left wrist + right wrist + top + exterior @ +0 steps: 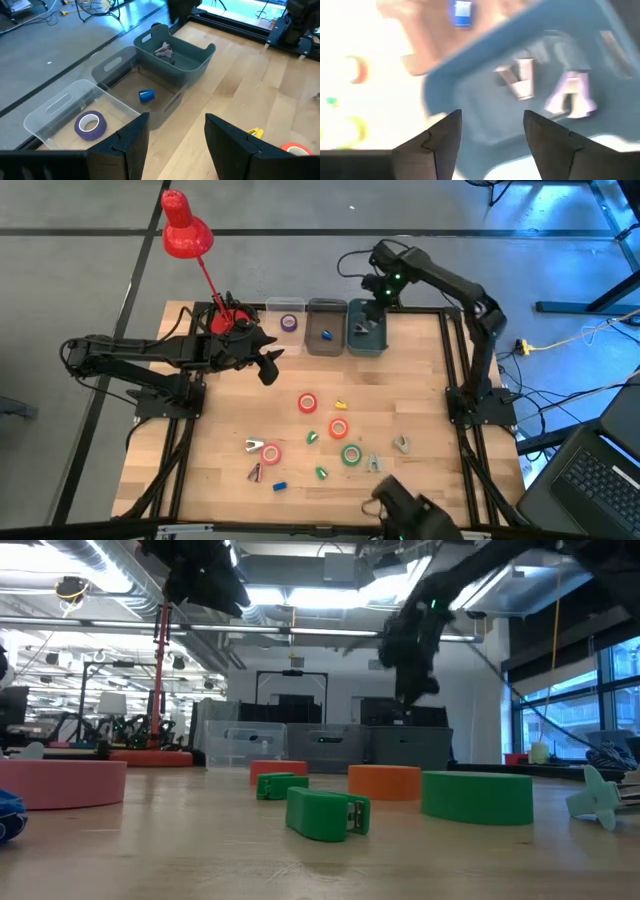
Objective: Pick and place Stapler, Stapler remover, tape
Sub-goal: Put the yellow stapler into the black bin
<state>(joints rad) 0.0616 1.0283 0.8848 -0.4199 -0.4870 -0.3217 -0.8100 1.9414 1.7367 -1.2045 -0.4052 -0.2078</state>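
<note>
Tape rolls lie flat on the table: red-orange ones [307,403] [338,428], a pink one [271,452] and a green one [351,454]. A purple roll [90,124] lies in the clear bin [288,308]. A small blue stapler [146,95] sits in the middle bin. Grey claw-shaped staple removers [520,82] [570,97] lie in the dark teal bin [367,340]. My right gripper [370,310] hangs open above that teal bin, holding nothing. My left gripper [272,364] hovers open over the table's left far part, near the clear bin, also holding nothing.
More grey removers [401,444] [374,464] [253,444] and small staplers, yellow [341,404], green [321,472] and blue [280,485], lie among the rolls across the table's middle and near half. A red lamp [186,235] stands at the far left corner. A green stapler [328,813] shows in the low view.
</note>
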